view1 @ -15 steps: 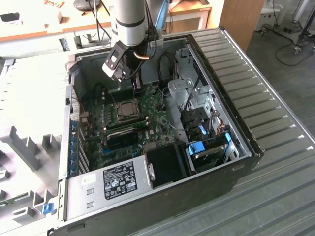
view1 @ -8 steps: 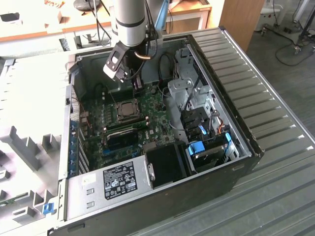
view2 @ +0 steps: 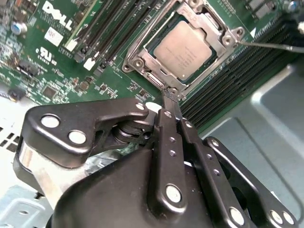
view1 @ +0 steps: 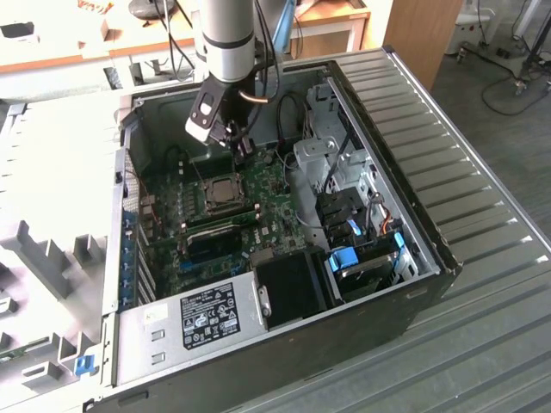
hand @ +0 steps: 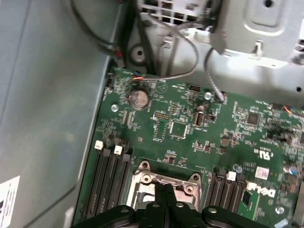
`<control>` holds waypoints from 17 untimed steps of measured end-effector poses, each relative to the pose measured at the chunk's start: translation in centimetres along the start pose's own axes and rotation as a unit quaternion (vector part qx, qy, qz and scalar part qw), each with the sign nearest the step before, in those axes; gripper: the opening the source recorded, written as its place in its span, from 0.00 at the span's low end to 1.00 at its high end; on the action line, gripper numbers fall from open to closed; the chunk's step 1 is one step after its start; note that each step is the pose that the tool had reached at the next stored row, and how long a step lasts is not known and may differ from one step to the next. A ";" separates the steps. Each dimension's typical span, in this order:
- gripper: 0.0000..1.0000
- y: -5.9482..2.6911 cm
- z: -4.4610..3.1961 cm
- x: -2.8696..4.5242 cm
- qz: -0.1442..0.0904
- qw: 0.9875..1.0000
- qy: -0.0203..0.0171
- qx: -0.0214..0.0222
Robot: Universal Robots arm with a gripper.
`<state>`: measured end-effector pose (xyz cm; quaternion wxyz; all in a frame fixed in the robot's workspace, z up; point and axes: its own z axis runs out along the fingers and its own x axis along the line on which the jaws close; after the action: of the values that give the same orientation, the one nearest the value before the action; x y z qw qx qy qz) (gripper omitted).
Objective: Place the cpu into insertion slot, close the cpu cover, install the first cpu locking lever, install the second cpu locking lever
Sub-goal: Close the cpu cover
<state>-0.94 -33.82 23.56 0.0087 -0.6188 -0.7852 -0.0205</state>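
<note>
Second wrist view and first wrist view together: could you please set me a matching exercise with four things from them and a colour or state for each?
Things:
1. chip
2. cover frame
3. gripper
4. coin battery

States:
A. round, silvery, on the green board
B. shut, tips at the frame's edge
C. flat, silvery, around the chip
D. dull grey square, in the frame's opening

Pairs: 1-D, 2-C, 3-B, 4-A.

White lettering (view2: 57, 14) is printed on the green circuit board (view2: 61, 64), with a small white sticker (view2: 52, 34) beside it. A white printed label (view1: 211, 314) sits on the silver metal box (view1: 155, 331), too small to read.
</note>
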 end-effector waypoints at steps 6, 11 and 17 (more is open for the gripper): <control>0.11 0.00 0.09 0.00 -0.054 0.999 0.001 0.002; 0.11 0.00 0.15 -0.01 -0.100 0.995 0.002 0.004; 0.11 0.00 0.23 -0.01 -0.154 0.988 0.003 0.006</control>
<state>-0.94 -33.82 23.33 0.0117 -0.4903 -0.8713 -0.0188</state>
